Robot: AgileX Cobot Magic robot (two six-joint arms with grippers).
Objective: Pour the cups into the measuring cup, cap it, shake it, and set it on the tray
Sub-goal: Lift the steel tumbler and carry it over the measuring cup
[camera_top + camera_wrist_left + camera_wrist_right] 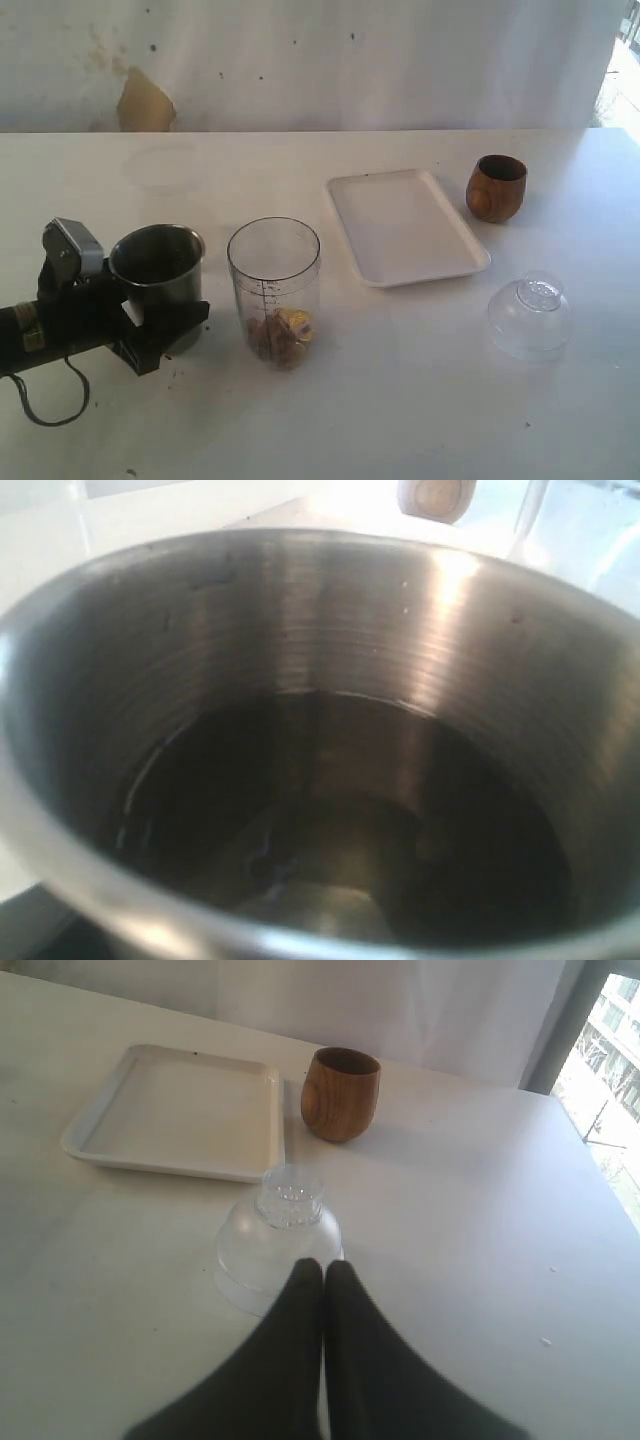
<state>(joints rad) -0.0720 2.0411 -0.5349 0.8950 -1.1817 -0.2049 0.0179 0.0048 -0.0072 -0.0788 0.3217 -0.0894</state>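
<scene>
Now the tray point(405, 230) lies bare, with the measuring cup point(274, 290) near it. The left gripper point(158, 310) clasps the steel cup point(158, 262) beside that. I judge a pour is in hand, needing a lift and tilt over the rim. Its wrist view shows the cup's dark inside; only the right's shows the right gripper point(322, 1275) pinched shut by the lid point(280, 1245).

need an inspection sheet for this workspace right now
surface: white table, few dark specks
job's things: steel tumbler, wooden cup and uncapped measuring cup holding brownish bits, all upright; tray flat between the last two; clear domed lid near the tray
clutter: nothing seen
grippers: left gripper around the steel tumbler, grip unclear; right gripper shut, tips by the lid
cables: black cable looping at near left
surroundings: stained white wall, window at right
</scene>
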